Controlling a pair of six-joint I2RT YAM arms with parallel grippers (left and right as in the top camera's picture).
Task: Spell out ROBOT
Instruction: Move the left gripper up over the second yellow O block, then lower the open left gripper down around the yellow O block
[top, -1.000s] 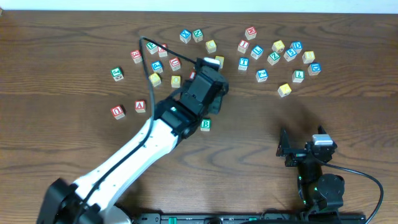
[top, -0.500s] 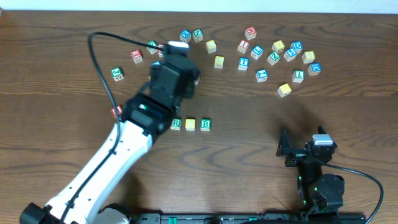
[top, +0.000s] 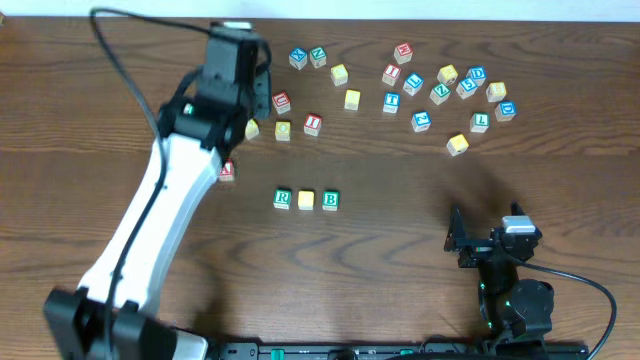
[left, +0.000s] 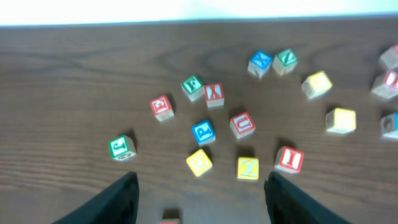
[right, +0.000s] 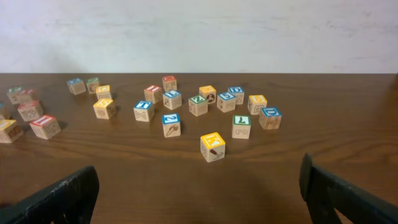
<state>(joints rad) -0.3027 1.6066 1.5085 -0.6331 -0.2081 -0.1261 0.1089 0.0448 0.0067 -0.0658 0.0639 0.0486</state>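
Three cubes stand in a row mid-table: green R, a yellow-faced cube and green B. The blue T lies among the loose cubes at the back. My left gripper hangs open and empty above the back-left cluster. Just ahead of it lie a yellow O cube, another yellow cube and a red I. My right gripper rests open and empty at the front right, with a yellow cube ahead of it.
Red U and red A sit near the left arm. Further loose cubes spread across the back right, among them a green L and yellow ones. The table's far edge runs close behind the left cluster.
The left arm has swung away from the row, up and left to the back-left cluster, uncovering R and yellow. The right arm has not moved.
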